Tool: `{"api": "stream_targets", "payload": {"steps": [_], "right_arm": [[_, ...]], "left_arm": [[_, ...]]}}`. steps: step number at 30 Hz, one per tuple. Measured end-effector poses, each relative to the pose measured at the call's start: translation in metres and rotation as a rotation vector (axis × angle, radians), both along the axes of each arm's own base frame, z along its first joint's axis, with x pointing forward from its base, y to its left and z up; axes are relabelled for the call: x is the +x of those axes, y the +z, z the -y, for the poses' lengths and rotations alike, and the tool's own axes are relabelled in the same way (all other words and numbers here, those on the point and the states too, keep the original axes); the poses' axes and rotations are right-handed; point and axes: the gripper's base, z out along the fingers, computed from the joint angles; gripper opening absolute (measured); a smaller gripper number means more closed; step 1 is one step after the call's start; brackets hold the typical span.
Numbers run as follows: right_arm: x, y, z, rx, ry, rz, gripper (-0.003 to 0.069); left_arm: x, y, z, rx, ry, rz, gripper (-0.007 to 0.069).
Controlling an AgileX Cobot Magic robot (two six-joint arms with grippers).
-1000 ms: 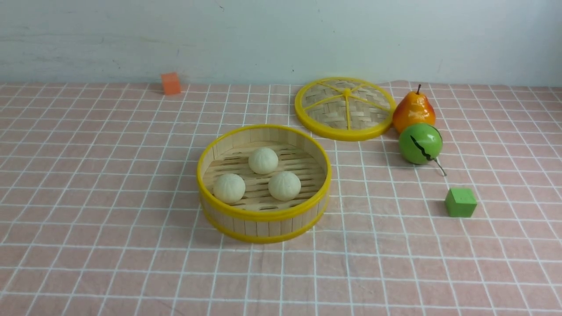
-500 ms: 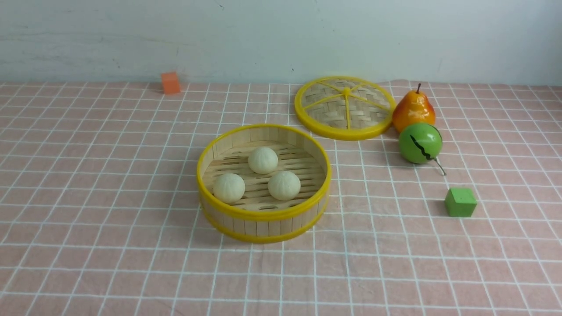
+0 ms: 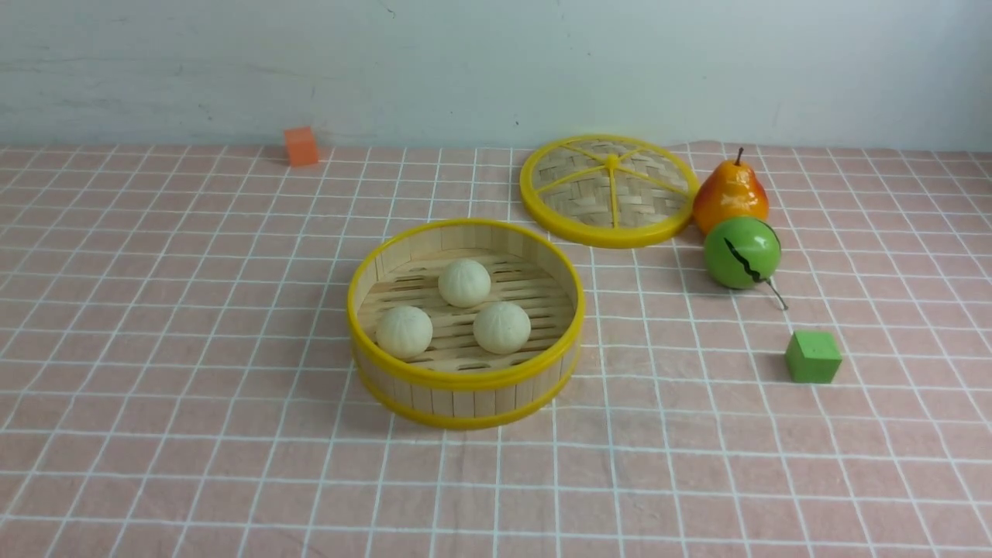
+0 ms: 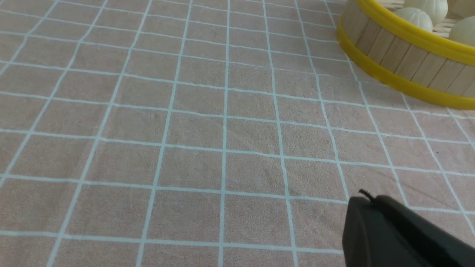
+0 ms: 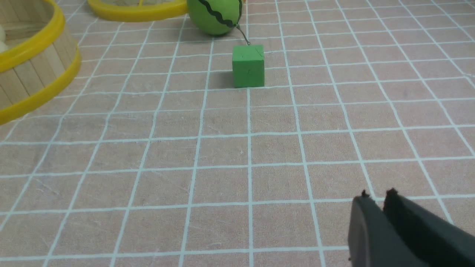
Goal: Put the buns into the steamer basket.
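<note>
Three buns (image 3: 463, 282) sit in the steamer basket (image 3: 465, 378), centre of front view. Left gripper (image 4: 365, 198) closed, holding nothing. Right gripper (image 5: 375, 196) looks nearly closed w/ a thin gap, empty, low in its wrist view.

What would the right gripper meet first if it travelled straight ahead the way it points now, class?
Probably nothing nearby. The right gripper hangs above bare tablecloth, jaws almost together and empty. The green cube sits ahead but off to one side, so the path looks free; depth is uncertain.
</note>
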Motion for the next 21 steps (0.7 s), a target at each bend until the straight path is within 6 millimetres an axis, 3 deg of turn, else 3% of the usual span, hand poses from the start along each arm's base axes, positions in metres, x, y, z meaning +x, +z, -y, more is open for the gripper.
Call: {"api": "stream_targets", "payload": {"steps": [21], "right_arm": [[0.0,0.0,0.0,0.0,0.0,0.0,0.009]], "left_arm": [[0.0,0.0,0.0,0.0,0.0,0.0,-0.0013]]}}
